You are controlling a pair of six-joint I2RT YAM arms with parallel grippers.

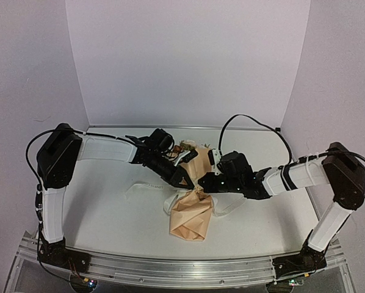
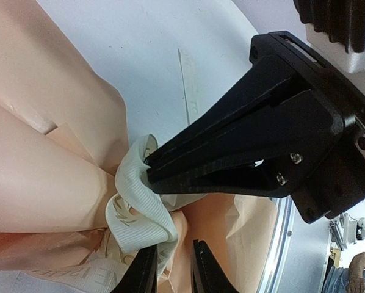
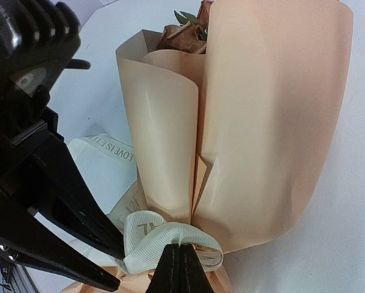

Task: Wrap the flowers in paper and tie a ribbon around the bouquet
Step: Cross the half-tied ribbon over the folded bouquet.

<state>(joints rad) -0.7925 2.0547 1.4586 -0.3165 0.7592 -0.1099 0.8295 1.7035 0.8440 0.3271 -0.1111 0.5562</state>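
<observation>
Closest to the right wrist camera, we find the right hand [image 3: 181, 250] clamped shut on the ribbon [image 3: 149, 235], which loops around the narrow waist of the bouquet [image 3: 164, 152]. The left hand [image 2: 174, 247] is open just beside it. We see the paper [image 3: 268, 122] forming a cone that holds the flowers [image 3: 173, 38] at its wide end, lying on the tabletop [image 1: 109, 207].

The ribbon [image 3: 107, 157] reads "LOVE IS", rest unclear.
</observation>
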